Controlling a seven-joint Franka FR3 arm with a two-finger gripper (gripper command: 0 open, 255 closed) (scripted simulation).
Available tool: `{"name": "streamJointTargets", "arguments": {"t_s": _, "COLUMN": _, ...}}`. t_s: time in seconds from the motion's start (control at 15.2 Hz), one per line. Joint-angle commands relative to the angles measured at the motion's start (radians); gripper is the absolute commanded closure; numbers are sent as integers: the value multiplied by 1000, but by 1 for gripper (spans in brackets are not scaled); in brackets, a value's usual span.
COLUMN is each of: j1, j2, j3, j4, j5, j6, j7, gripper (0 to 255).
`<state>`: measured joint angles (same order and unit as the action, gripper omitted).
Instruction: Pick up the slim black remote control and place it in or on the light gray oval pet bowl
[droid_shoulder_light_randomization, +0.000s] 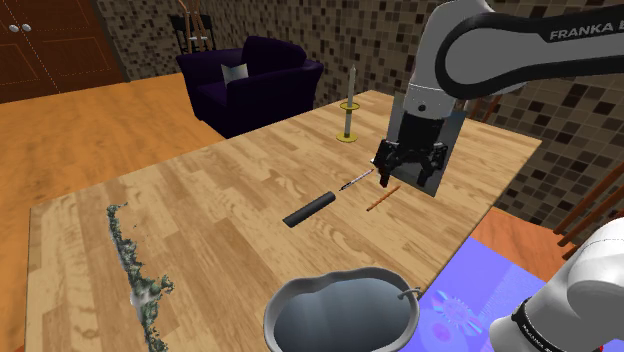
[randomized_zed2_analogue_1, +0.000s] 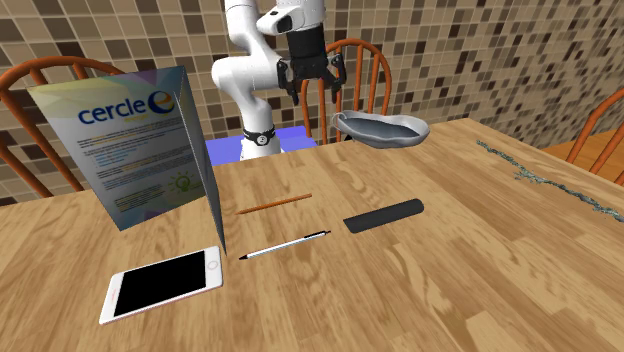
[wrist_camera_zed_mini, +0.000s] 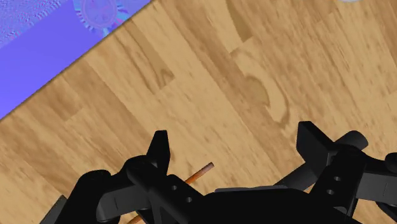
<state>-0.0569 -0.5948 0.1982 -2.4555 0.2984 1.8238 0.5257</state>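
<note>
- We find the gripper (droid_shoulder_light_randomization: 408, 172) wide open, its fingers (wrist_camera_zed_mini: 159, 145) apart with nothing between them.
- It hangs above the wooden table (droid_shoulder_light_randomization: 200, 200), over a brown pencil (wrist_camera_zed_mini: 200, 172).
- We note the black remote (randomized_zed2_analogue_1: 383, 216) lying flat on the table just beside a pen (randomized_zed2_analogue_1: 285, 244), apart from the gripper.
- We record the grey bowl (droid_shoulder_light_randomization: 300, 292) at the table edge nearest the stand, apart from the remote.

- White arm (droid_shoulder_light_randomization: 470, 60) enters the shoulder view's upper right, wrist pointing down.
- Black jaws hang spread apart, empty, at the second exterior view's upper centre.
</note>
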Motion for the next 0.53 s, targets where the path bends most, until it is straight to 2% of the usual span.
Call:
{"name": "streamJointTargets", "arguments": {"t_s": 0.0, "j1": -11, "j2": 62, "j3": 48, "j4": 17, "j5": 30, "j6": 56, "j7": 113, "gripper": 0}}
{"name": "streamJointTargets", "arguments": {"t_s": 0.46, "j1": -62, "j2": 312, "j3": 184, "j4": 115, "j5": 57, "j6": 249, "j7": 476, "gripper": 0}}
